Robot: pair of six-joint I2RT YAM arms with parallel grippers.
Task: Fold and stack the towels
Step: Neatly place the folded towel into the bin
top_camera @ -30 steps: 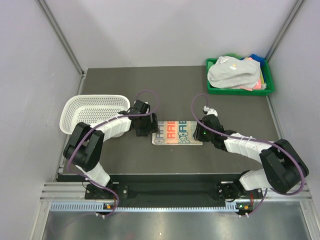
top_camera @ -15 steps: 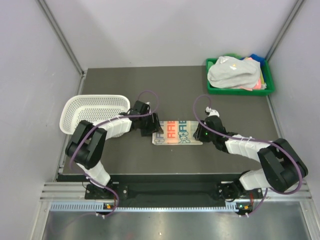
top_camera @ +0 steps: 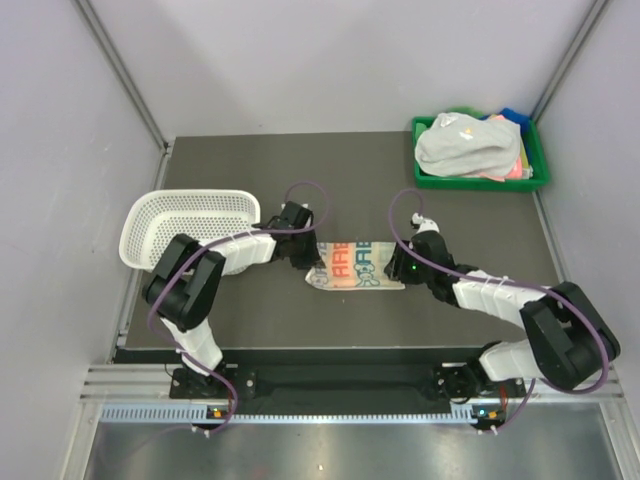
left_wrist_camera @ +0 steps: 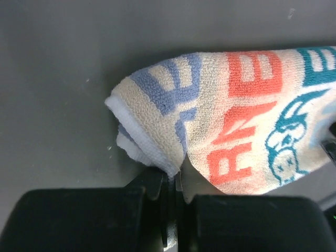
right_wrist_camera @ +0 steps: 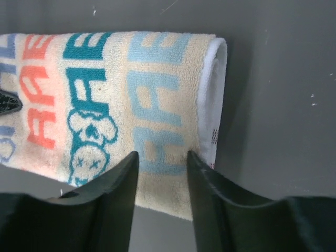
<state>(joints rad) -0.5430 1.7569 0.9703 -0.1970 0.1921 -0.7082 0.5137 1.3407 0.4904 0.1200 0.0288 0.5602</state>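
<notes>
We watched the left gripper (left_wrist_camera: 170, 181) pinch only a corner edge of the lettered towel (left_wrist_camera: 236, 100); it could slip free. At the towel's opposite end the right gripper (right_wrist_camera: 161, 157) stood with fingers spread.

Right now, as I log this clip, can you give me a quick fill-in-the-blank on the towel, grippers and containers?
The left gripper is ____ on a corner of the lettered towel. The right gripper has its jaws ____ over that towel's opposite end. The other towels are piled in the ____ tray.
Missing words: shut; open; green.
</notes>
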